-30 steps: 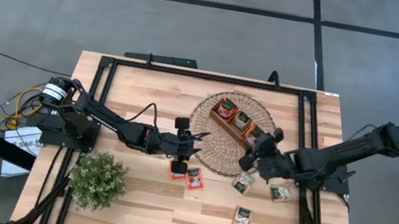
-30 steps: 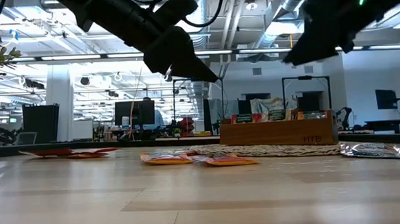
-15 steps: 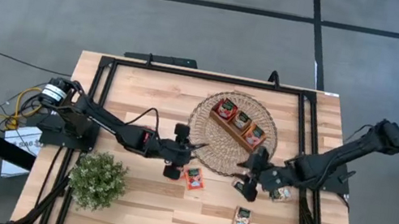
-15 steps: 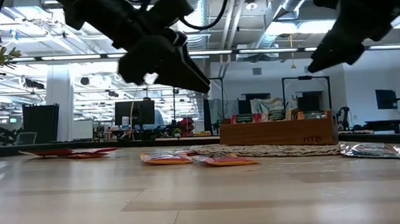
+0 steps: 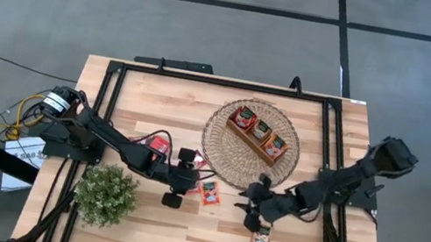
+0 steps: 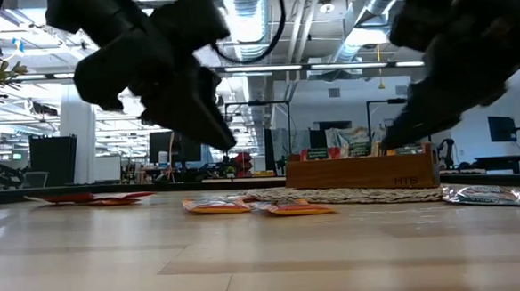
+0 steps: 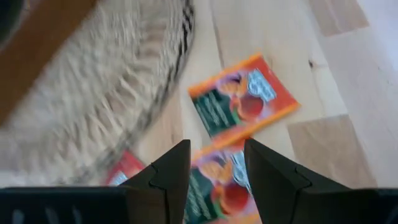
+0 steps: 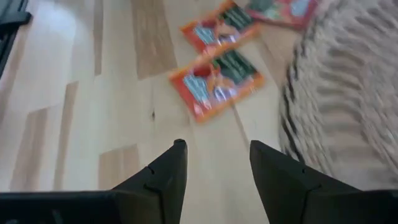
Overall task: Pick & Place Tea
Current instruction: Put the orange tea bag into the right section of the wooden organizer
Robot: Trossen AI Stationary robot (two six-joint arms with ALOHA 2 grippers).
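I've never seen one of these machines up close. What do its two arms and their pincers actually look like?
Both arms are dark, nearly black, built of slim jointed segments. The left arm has black cables along it and a bundle of yellow and red wires at its base. Each ends in two flat, dark, wedge-shaped fingers: left gripper, right gripper.

no text can be read with any certainty. the long brown wooden tray, right of centre in the low view, bears faint engraved marks too small to make out. the print on the orange square tea sachets is blurred.
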